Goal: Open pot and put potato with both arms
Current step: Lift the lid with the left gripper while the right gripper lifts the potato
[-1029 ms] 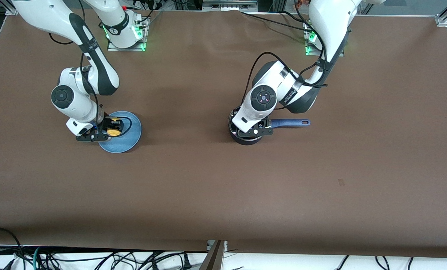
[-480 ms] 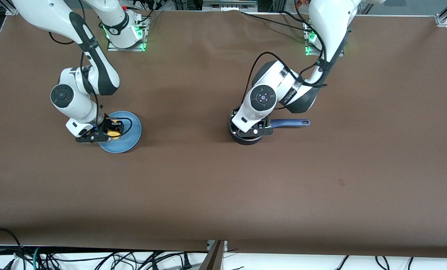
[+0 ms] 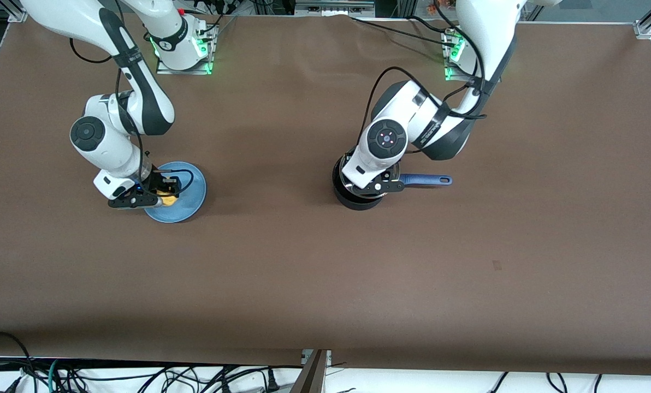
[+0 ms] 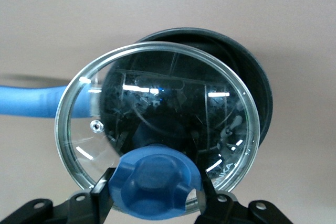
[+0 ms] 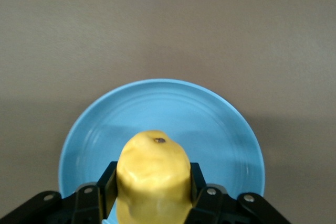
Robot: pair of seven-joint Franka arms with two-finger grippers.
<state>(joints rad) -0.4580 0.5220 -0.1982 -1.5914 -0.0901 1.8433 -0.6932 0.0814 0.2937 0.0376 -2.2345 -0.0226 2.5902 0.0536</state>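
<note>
Lid [image 4: 157, 119] gripped, potato [image 5: 153, 177] gripped, writing unreadable

potato [image 3: 167, 201] mostly hidden under the right gripper [image 3: 161, 192] above the plate [image 3: 186, 204], pot [image 3: 353, 199] rim and lid covered by the left gripper [image 3: 370, 188] above it

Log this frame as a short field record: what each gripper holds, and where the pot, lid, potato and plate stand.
left gripper: shut on the lid's blue knob
lid: lifted off, over the pot
pot: open, on the table, blue handle toward the left arm's end
right gripper: shut on the potato
potato: raised over the plate
plate: light blue, toward the right arm's end
</note>
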